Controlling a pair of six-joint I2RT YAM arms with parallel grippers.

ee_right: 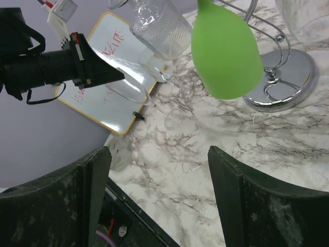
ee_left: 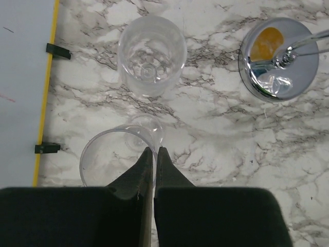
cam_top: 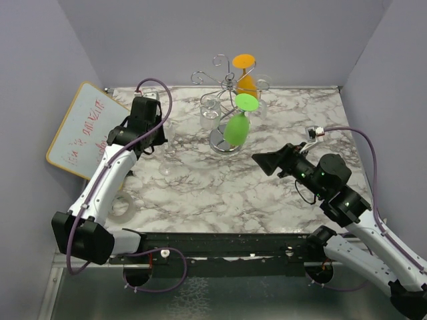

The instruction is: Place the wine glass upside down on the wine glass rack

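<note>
**Containers.** The wine glass (ee_left: pixel 108 154), clear, is at 10 o'clock on the table (cam_top: pixel 200 180), and I see marble straight through its bowl. My left gripper (ee_left: pixel 154 150) is pinched together on its rim, the glass wall caught between the fingertips. In the right wrist view the glass leans with its foot low near the table; I cannot tell whether the foot touches. A second clear glass (ee_left: pixel 151 54), plain, stands upright just past it toward 12, and marble shows through it as well. The wine glass rack (cam_top: pixel 227 110) stands at 12 o'clock. It carries a green glass (cam_top: pixel 237 127) and an orange glass (cam_top: pixel 246 81), both bowl-down with their feet up in the scroll arms.

**Room.** Open marble runs across the middle of the table, between the held glass and my right gripper (cam_top: pixel 265 161). That gripper hovers at 3 o'clock with its fingers wide apart, pointing toward the rack's base. A whiteboard (cam_top: pixel 83 130) sits at 9 o'clock, just beside the left arm. Walls close the table in at 9, 12 and 3.

**Hard to read.** A third clear glass (ee_right: pixel 303 20) beside the rack is cut off by the frame edge. There is a round clear thing (cam_top: pixel 121 207) at the 8 o'clock edge that I cannot identify. The whiteboard writing is red and illegible.
</note>
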